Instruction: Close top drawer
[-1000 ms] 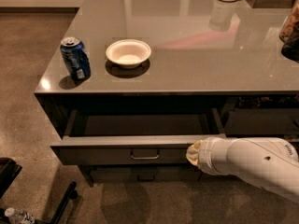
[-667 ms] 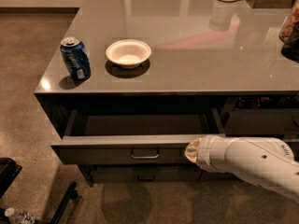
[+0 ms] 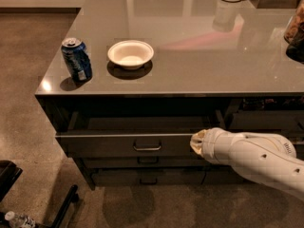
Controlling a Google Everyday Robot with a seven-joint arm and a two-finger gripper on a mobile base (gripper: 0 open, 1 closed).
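The top drawer (image 3: 109, 144) is pulled out from under the grey counter, with its dark inside showing above the flat front. Its small metal loop handle (image 3: 147, 147) sits at the centre of the front. My gripper (image 3: 196, 143) is at the end of the white arm that comes in from the right. It sits against the right end of the drawer front, to the right of the handle. The arm's white shell covers most of it.
A blue soda can (image 3: 76, 59) and a white bowl (image 3: 130, 54) stand on the counter top (image 3: 190, 56) near its front left. Two lower drawer fronts (image 3: 142, 167) lie under the open one. A dark base part and a bottle (image 3: 16, 218) are on the floor at lower left.
The drawer front has moved back a little toward the counter, and my gripper and arm have moved with it.
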